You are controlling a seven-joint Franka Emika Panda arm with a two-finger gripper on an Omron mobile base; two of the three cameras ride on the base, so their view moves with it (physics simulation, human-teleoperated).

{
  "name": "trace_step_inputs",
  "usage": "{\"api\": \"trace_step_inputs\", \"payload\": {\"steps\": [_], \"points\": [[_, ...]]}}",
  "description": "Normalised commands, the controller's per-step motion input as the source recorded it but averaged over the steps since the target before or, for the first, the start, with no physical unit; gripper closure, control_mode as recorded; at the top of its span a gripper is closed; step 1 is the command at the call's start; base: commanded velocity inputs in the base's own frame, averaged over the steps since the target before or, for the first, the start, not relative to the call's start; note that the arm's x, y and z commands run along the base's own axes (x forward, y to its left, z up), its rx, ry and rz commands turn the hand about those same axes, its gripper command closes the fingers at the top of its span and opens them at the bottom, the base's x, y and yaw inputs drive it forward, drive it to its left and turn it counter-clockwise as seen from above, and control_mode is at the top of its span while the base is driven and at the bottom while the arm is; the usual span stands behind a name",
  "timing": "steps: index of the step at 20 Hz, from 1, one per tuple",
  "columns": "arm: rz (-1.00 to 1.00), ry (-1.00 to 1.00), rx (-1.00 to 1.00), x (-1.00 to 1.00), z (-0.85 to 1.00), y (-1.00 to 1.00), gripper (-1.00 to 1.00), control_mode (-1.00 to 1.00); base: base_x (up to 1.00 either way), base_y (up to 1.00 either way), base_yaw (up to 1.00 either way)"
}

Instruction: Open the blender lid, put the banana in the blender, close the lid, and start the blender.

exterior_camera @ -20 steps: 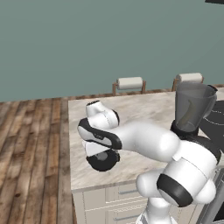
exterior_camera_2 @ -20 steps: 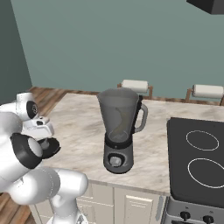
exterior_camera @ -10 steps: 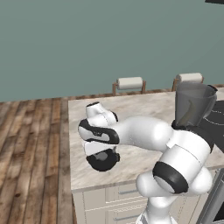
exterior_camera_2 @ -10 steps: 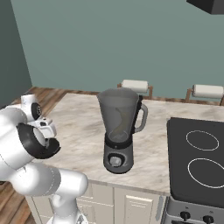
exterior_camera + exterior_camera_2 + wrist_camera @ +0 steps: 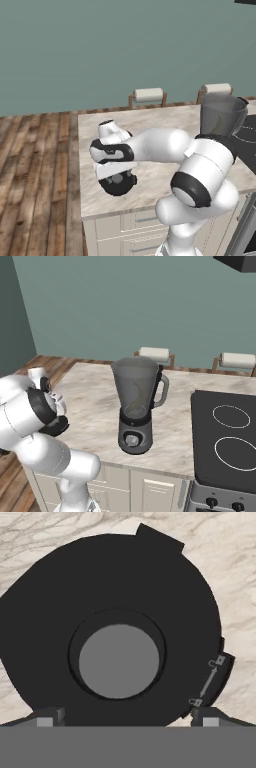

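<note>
The blender [image 5: 136, 406] stands lidless on the marble counter, its smoky jar [image 5: 221, 115] open at the top. A dim yellowish curved shape [image 5: 142, 392] shows through the jar wall and looks like the banana. The blender lid [image 5: 115, 632], a black disc with a grey knob, lies flat on the counter near its left front corner [image 5: 119, 183]. My gripper [image 5: 126, 717] hangs straight above the lid and close to it, open, with one fingertip at each side of the disc's near rim. Nothing is held. In the left base view the gripper [image 5: 115, 172] points down at the lid.
Two white paper-towel rolls [image 5: 154, 354] [image 5: 238, 360] stand behind the counter's far edge. A black cooktop [image 5: 225, 436] lies right of the blender. The counter's left edge [image 5: 80, 165] drops to a wooden floor. My own arm curves over the counter's front.
The hand has sunk a little toward the lid and the elbow has swung. The jaws stay open and the lid has not moved.
</note>
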Motion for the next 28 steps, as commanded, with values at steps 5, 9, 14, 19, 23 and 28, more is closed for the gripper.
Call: {"api": "trace_step_inputs", "payload": {"steps": [5,9,14,19,23,28], "points": [[0.0,0.0,0.0,0.15,-0.17,0.09,-1.0,-1.0,0.0,0.0,0.0],[0.0,0.0,0.0,0.19,-0.12,0.18,-1.0,-1.0,0.0,0.0,0.0],[0.0,0.0,0.0,0.22,-0.16,0.08,-1.0,-1.0,0.0,0.0,0.0],[0.0,0.0,0.0,0.14,-0.26,0.0,-1.0,-1.0,0.0,0.0,0.0],[0.0,0.0,0.0,0.0,-0.2,-0.04,-1.0,-1.0,0.0,0.0,0.0],[0.0,-0.02,0.02,0.0,-0.17,-0.08,-1.0,-1.0,0.0,0.0,0.0]]}}
